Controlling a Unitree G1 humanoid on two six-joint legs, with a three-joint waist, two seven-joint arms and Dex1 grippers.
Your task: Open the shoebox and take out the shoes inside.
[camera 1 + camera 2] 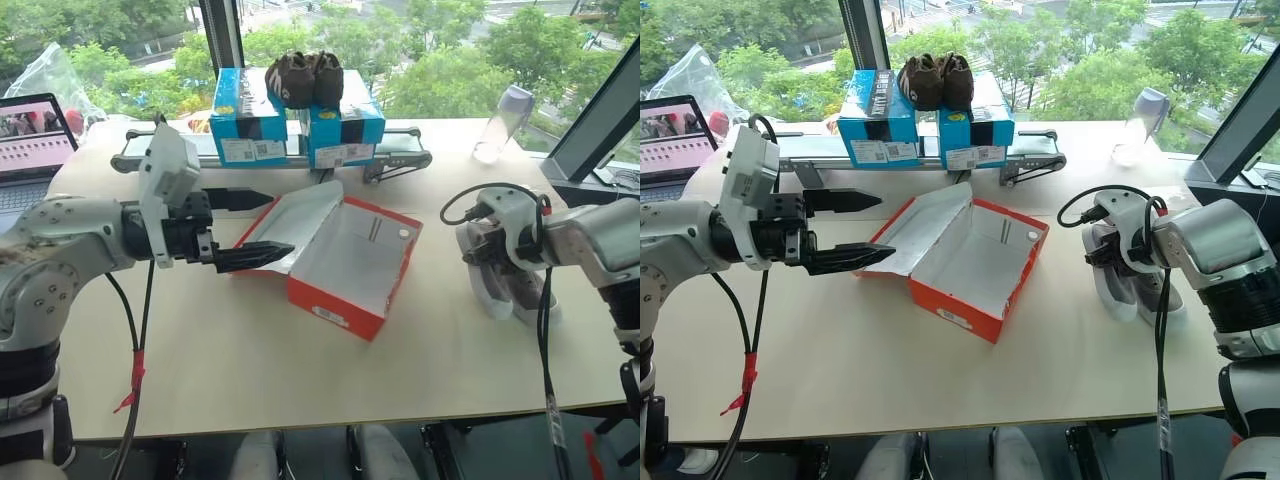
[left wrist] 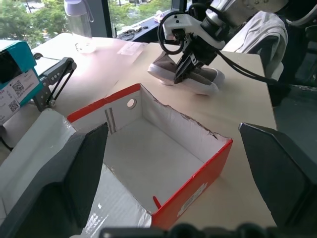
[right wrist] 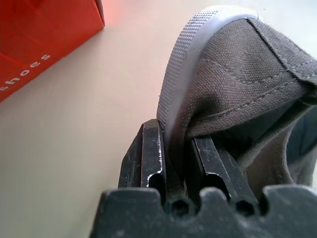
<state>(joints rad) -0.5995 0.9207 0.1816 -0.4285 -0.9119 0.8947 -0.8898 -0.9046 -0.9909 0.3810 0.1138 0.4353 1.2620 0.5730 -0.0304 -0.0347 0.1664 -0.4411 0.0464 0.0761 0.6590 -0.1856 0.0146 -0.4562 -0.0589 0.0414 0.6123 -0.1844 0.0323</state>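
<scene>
The red shoebox [image 1: 335, 305] stands open in the middle of the table, its white inside bare and its lid [image 1: 300, 225] folded back to the left. My left gripper [image 1: 250, 228] hovers over that lid, open, with nothing between its fingers. At the table's right, the grey shoes [image 2: 205, 82] with white soles lie close together on the tabletop. My right gripper [image 3: 173, 144] is shut on the edge of one shoe [image 3: 237, 89], pinching canvas and sole rim. That hand covers part of the pair [image 1: 495, 290] in the head views.
Two blue boxes [image 1: 250, 115] stand at the back on a black-framed stand, with dark brown shoes [image 1: 303, 78] on top. A laptop [image 1: 35, 135] sits at the far left and a clear bottle [image 1: 505, 120] at the back right.
</scene>
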